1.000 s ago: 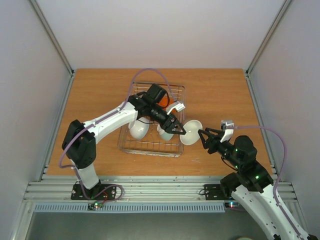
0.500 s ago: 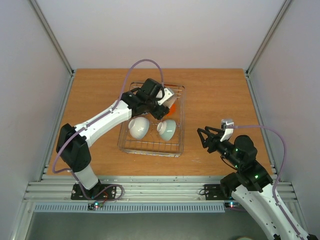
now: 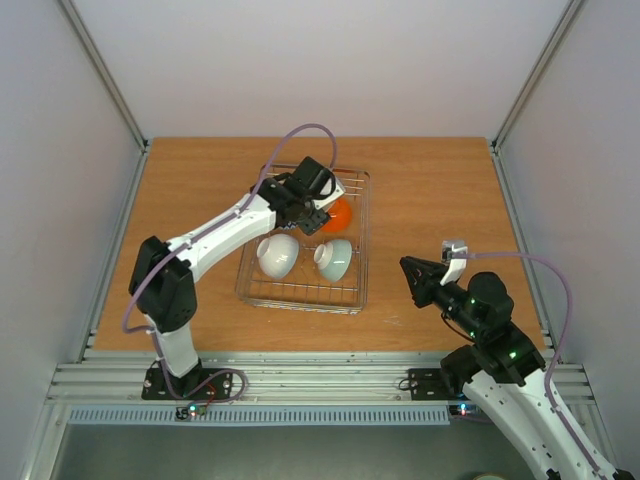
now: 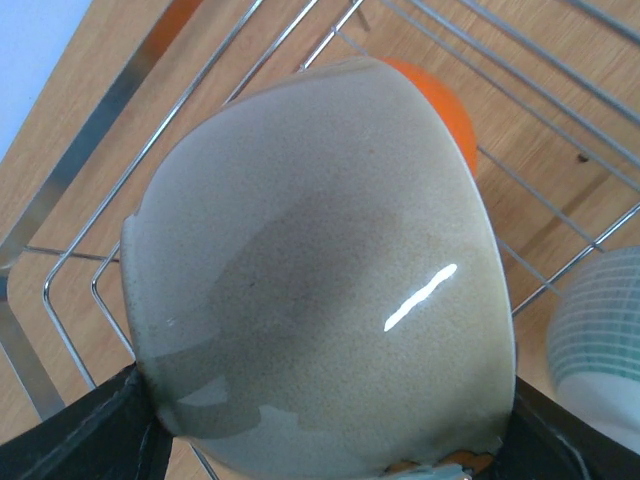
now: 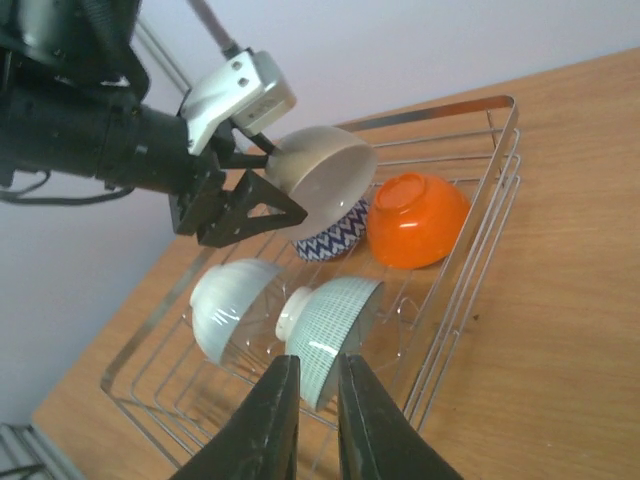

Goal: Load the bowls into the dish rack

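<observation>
My left gripper is shut on a tan-brown bowl and holds it over the back of the dish rack; the right wrist view shows this bowl tilted above a blue zigzag bowl. An orange bowl lies at the rack's back right. A white bowl and a pale green bowl lean on the prongs in front. My right gripper is shut and empty, right of the rack, above the table.
The rack's wire rim and upright prongs surround the bowls. The wooden table is bordered by metal rails and white walls. The left arm's cable arches over the rack's back.
My left gripper carried the tan-brown bowl from beside the right gripper leftward and back over the rack. My right gripper shut its fingers and stayed in place.
</observation>
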